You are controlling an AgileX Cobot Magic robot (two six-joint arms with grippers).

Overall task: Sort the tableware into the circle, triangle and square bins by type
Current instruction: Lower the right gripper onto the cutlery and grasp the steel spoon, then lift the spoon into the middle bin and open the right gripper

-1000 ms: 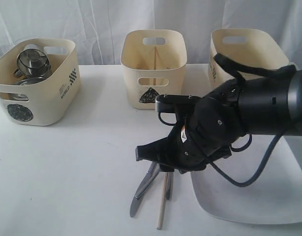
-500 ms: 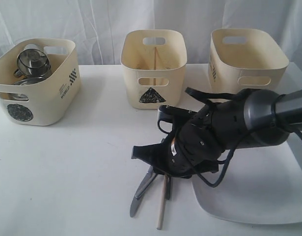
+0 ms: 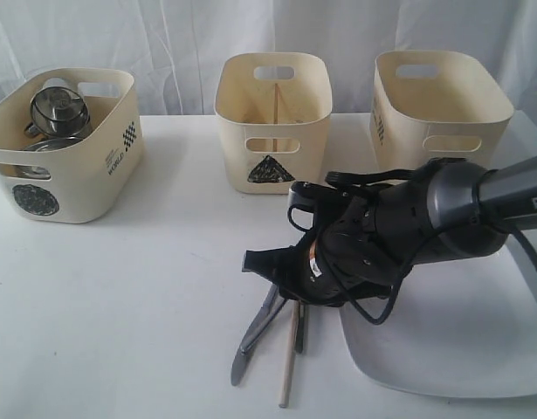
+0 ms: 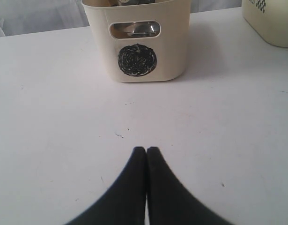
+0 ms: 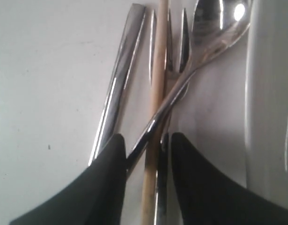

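Observation:
My right gripper (image 3: pixel 290 297) hangs low over a cutlery pile at the table's front. In the right wrist view its open fingers (image 5: pixel 146 145) straddle the wooden chopstick (image 5: pixel 158 70), the spoon (image 5: pixel 214 23) handle and the fork (image 5: pixel 174 42) handle. The knife (image 5: pixel 118 89) lies just outside one finger. The large white square plate (image 3: pixel 460 349) lies beside the pile. The circle bin (image 3: pixel 63 175) holds a steel mug (image 3: pixel 58 109) and a steel bowl (image 3: pixel 50 144). My left gripper (image 4: pixel 146 150) is shut and empty above bare table, facing the circle bin (image 4: pixel 139 61).
The triangle bin (image 3: pixel 272 131) stands at the middle back with one chopstick (image 3: pixel 276 100) upright inside. The square bin (image 3: pixel 438 105) stands at the back right. The right arm's black cable (image 3: pixel 382 314) loops over the plate's edge.
The right arm has sunk lower over the cutlery pile, bringing its fingers down around the handles. The cutlery, plate and bins have not moved.

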